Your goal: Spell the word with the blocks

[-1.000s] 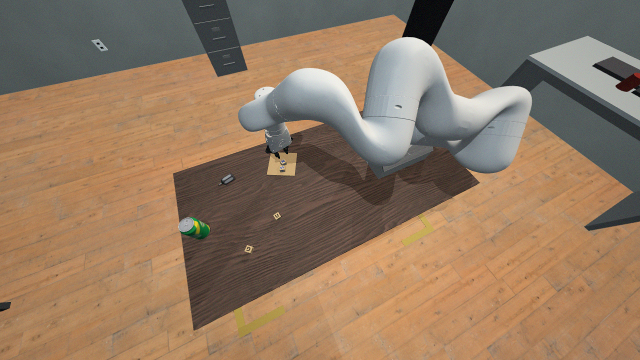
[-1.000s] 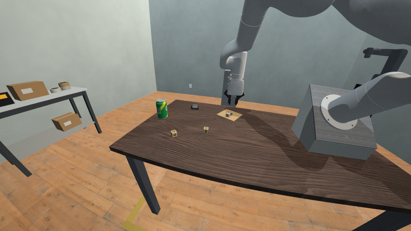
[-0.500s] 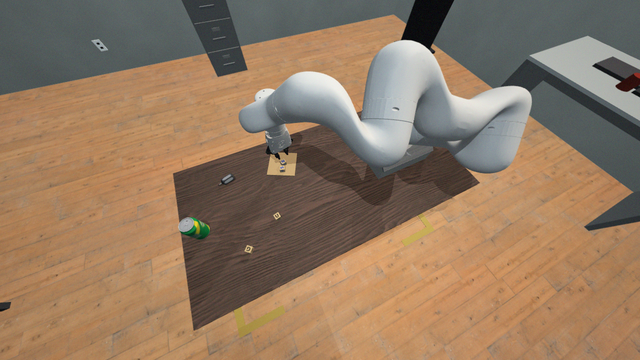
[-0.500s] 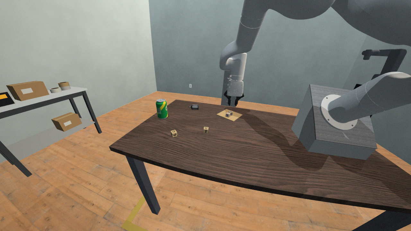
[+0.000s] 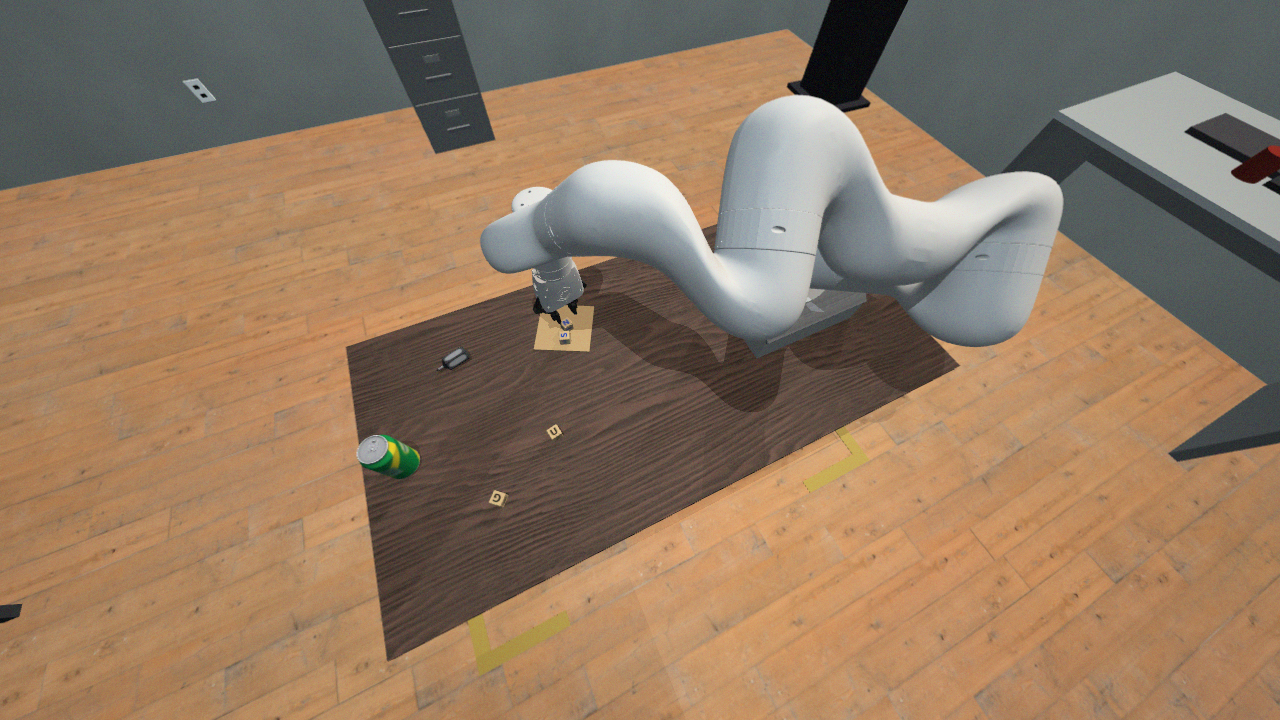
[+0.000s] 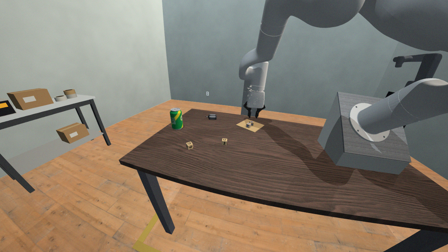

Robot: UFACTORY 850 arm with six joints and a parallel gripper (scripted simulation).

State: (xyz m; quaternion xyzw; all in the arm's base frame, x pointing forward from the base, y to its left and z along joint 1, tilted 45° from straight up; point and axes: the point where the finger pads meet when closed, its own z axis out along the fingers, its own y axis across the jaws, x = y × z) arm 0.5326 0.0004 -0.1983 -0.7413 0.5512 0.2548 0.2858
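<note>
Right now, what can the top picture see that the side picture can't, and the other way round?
Only the top view shows the filing cabinet clearly and both yellow tape marks on the floor beyond the table. Only the exterior view shows the shelf with cardboard boxes and the table legs. Both show the end effector, empty above the mat, two blocks on the mat, the G block, the U block and the green can.
</note>
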